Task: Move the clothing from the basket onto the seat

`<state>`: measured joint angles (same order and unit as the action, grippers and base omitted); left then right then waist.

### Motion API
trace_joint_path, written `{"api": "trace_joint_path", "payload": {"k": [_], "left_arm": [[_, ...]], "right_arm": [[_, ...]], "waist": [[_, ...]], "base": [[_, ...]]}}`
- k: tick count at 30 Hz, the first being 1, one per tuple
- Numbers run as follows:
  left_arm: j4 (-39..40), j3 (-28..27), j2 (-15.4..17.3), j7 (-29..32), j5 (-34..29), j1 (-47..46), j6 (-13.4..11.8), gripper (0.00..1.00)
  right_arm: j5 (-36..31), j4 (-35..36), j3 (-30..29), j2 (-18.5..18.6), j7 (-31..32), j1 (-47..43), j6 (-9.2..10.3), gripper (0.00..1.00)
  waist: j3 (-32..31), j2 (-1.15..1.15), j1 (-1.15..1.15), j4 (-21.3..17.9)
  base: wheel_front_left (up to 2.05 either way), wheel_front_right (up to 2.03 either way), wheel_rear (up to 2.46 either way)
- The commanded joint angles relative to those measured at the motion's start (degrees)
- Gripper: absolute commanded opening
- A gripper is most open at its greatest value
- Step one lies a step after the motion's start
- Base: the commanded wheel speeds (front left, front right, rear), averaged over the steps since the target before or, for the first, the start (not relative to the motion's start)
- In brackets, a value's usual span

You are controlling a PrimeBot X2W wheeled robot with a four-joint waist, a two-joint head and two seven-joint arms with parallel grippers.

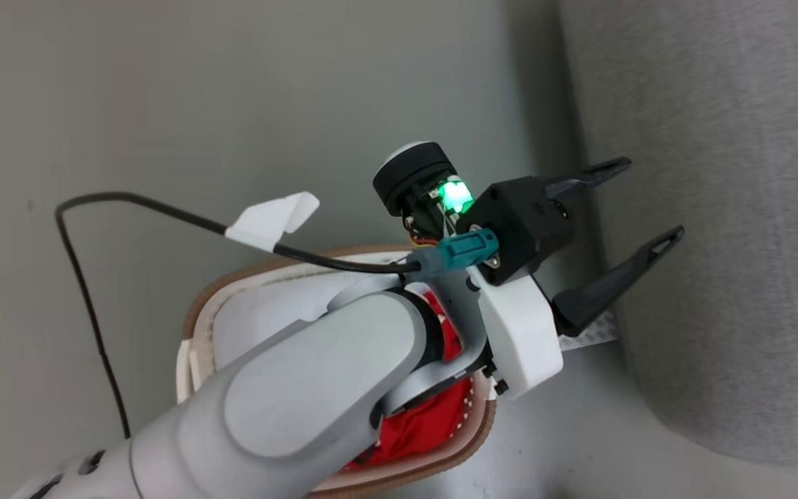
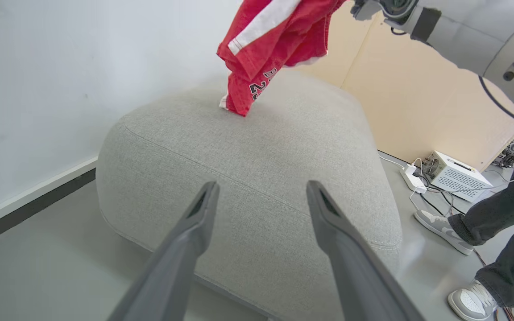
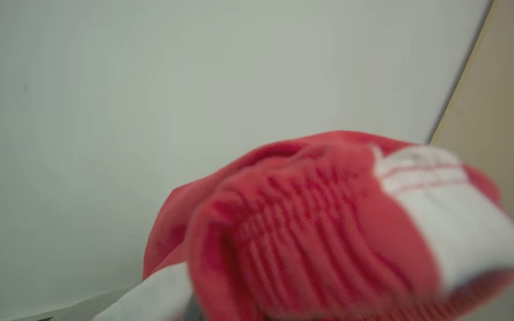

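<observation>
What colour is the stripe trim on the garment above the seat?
White stripe on the red clothing; clearest in the left wrist view.

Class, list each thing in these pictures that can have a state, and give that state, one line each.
Bright red white-striped fabric garment: hanging from the right arm, lower tip seemingly touching the large light grey upholstered seat.
Oval cream-white plastic basket with tan rim: holds red fabric.
Left gripper: open, empty.
Green wrist light: lit.

Pale wall (image 2: 38, 89), grey floor (image 2: 38, 276) — beige panel (image 2: 417, 111) beyond.
</observation>
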<state>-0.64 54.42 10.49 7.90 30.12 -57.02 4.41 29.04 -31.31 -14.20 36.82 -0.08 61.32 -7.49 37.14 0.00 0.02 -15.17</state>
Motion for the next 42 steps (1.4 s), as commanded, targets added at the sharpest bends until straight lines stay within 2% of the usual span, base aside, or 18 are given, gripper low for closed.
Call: {"api": "trace_joint_path", "payload": {"k": [1,7,8,9,10,11,12,17,28,29,34,37,42], "left_arm": [[0.5,-0.2,0.5,-0.3,-0.3,-0.4,-0.4,1.00],[0.7,-0.1,2.1,-0.6,-0.2,2.0,-1.5,1.00],[0.6,-0.1,2.4,-0.7,-0.1,2.5,-1.8,1.00],[0.7,-0.1,2.6,-0.8,0.1,2.9,-1.9,1.00],[0.7,-0.2,2.9,-1.0,0.2,3.3,-2.1,1.00],[0.7,-0.3,3.2,-1.1,0.5,3.8,-2.3,1.00],[0.7,-0.6,3.7,-1.3,0.8,4.4,-2.4,1.00],[-0.4,-1.7,4.4,-3.8,2.1,7.3,-3.4,1.00],[-4.3,-4.2,4.8,-10.3,6.1,14.8,-5.1,1.00],[-5.0,-5.1,5.0,-11.9,7.2,16.7,-5.7,1.00],[-7.0,-7.6,5.8,-15.6,9.6,21.1,-7.4,1.00],[-8.5,-8.4,6.2,-17.5,10.3,23.3,-7.9,1.00],[-11.2,-10.9,7.7,-20.8,11.4,28.2,-9.9,1.00]], "right_arm": [[-1.9,-4.8,-2.1,0.1,-1.5,1.0,-0.02,0.00],[-7.6,-19.8,-7.6,-3.9,-6.9,-0.9,-0.02,0.00],[-7.9,-21.6,-8.2,-4.4,-7.9,-1.1,-0.01,0.03],[-8.4,-23.2,-8.7,-4.5,-8.8,-1.3,0.00,0.14],[-9.1,-24.6,-8.8,-5.1,-9.5,-1.5,0.01,0.43],[-9.5,-26.1,-8.8,-6.1,-9.7,-1.7,0.01,0.76],[-10.0,-27.3,-8.6,-7.0,-9.9,-1.9,0.01,1.00],[-10.5,-28.6,-3.7,-9.9,-9.3,-5.0,0.03,1.00],[-6.4,-17.4,6.0,-12.0,-10.5,-20.6,0.04,1.00],[-5.5,-13.6,6.9,-13.0,-10.8,-24.6,0.04,1.00],[-5.4,-2.5,7.2,-14.6,-11.9,-33.7,0.04,1.00],[-5.4,1.4,6.2,-15.7,-12.1,-38.0,0.04,1.00],[-8.5,11.9,3.6,-18.7,-11.6,-48.1,0.04,1.00]], "waist": [[3.4,0.00,-0.02,2.5],[4.4,0.00,-0.02,3.5],[4.0,0.00,-0.02,3.4],[3.7,0.00,-0.02,3.4],[3.4,0.00,-0.02,3.3],[3.0,0.00,-0.02,3.3],[2.4,0.00,-0.02,3.2],[-2.2,0.00,-0.02,2.9],[-14.3,0.00,-0.02,4.8],[-17.0,0.00,-0.02,5.4],[-22.2,0.00,-0.02,7.3],[-25.1,0.00,-0.02,8.3],[-29.6,0.00,-0.02,11.0]], "base": [[0.00,0.00,0.00],[0.00,0.00,0.00],[0.00,0.00,0.00],[0.00,0.00,0.00],[0.00,0.00,0.00],[0.00,0.00,0.00],[0.00,0.00,0.00],[0.00,0.00,0.00],[0.00,0.00,0.00],[0.00,0.00,0.00],[0.00,0.00,0.00],[0.00,0.00,0.00],[0.00,0.00,0.00]]}}
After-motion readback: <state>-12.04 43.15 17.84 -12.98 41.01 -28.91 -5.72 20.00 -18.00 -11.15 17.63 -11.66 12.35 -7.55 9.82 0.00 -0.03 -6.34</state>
